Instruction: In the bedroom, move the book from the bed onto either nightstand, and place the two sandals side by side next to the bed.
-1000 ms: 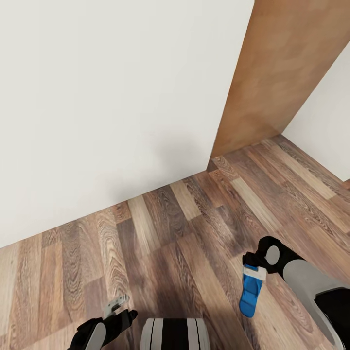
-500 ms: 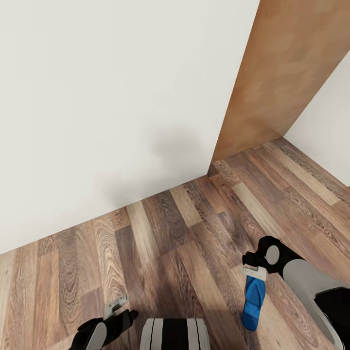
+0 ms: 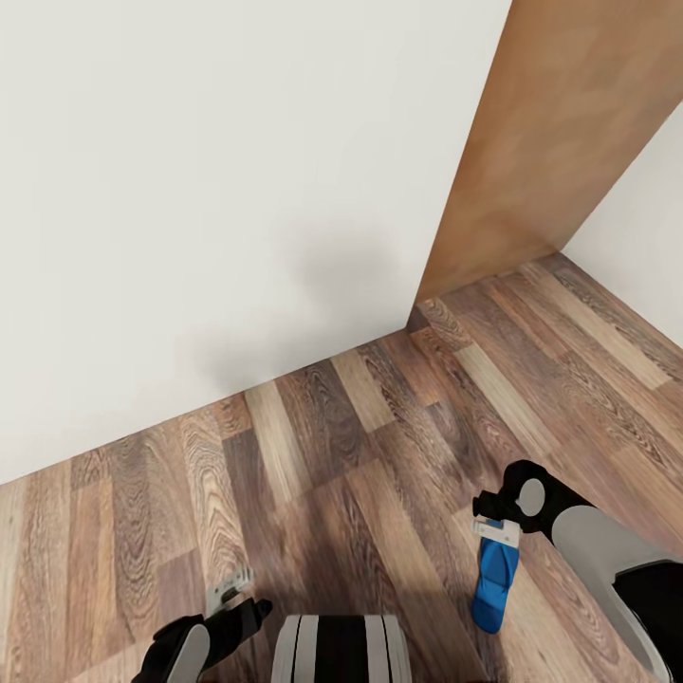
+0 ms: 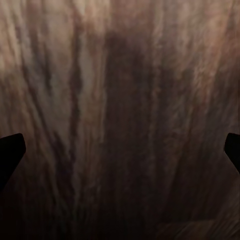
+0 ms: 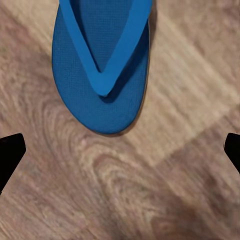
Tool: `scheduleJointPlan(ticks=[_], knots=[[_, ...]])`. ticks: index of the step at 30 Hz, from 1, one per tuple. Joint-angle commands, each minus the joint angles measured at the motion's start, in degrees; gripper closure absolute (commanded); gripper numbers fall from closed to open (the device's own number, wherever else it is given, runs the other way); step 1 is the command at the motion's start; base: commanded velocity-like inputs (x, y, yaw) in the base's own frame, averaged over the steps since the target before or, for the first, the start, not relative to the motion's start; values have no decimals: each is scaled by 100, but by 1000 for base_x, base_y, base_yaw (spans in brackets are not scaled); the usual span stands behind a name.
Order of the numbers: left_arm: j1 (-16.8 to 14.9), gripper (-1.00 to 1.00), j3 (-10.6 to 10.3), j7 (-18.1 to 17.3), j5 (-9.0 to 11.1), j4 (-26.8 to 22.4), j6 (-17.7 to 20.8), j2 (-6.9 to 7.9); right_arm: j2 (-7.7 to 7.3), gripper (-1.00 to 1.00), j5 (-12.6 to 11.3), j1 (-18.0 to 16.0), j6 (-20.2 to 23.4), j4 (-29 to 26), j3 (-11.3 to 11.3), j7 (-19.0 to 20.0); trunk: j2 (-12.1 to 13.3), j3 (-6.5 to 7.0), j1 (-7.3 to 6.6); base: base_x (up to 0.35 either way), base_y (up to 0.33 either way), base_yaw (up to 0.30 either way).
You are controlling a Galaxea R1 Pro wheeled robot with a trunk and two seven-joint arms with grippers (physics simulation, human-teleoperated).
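One bright blue sandal [image 3: 495,579] lies strap-up on the wood-plank floor [image 3: 332,446], just below my right gripper [image 3: 495,523]. In the right wrist view the sandal [image 5: 102,65] sits ahead of the gripper [image 5: 120,155], whose dark fingertips [image 5: 11,150] stand wide apart at the picture's edges and do not touch it, so the gripper is open. My left gripper [image 3: 230,590] hangs low over bare floor. It is open too, with nothing between its fingertips [image 4: 10,150]. The book, the bed, the nightstands and the other sandal are out of view.
A white wall [image 3: 209,209] stands close in front. To its right an orange-brown wooden panel [image 3: 541,152] juts out, with another white wall [image 3: 645,247] beyond it. Floor runs on to the right past the panel. My base [image 3: 340,650] shows at the bottom.
The sandal's top was between the right fingers a second ago; now it sits a little lower, apart from them. The view has shifted slightly. The left arm is unchanged.
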Motion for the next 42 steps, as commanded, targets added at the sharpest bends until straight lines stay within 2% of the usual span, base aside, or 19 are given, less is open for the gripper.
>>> scheduleJointPlan(ticks=[1,9,12,13,14,17,22,29,42], knots=[[-2,-100,10,41,62,-12,26,-5,-1,-100,-22,-1,-20,-9,16,29,-3,-27,1,0,0,0],[-3,-100,33,35,62,-154,27,21,6,-100,-25,-1,-27,-4,16,42,-14,-204,22,0,0,0],[20,-100,47,34,62,-353,32,39,6,-100,-26,-1,-28,-3,16,44,-14,-204,22,0,0,0],[64,-100,50,33,62,-565,70,47,7,-100,-26,-1,-29,-3,16,44,-14,-204,22,0,0,0],[214,-100,58,33,60,-1053,266,61,9,-100,-26,-1,-29,-2,16,45,-14,-204,22,0,0,0],[417,-100,89,28,57,-1662,528,71,14,-100,-26,-1,-29,-2,16,45,-14,-204,22,0,0,0],[670,-100,251,14,85,-2267,771,73,21,-100,-26,-1,-29,-2,16,46,-14,-204,22,0,0,0],[776,-100,349,8,216,-2497,864,72,17,-100,-26,-1,-32,-2,16,46,-22,-337,37,0,0,0],[796,-100,368,15,247,-2464,863,72,8,-100,-26,-1,-30,-2,16,46,-39,-625,71,0,0,0]])
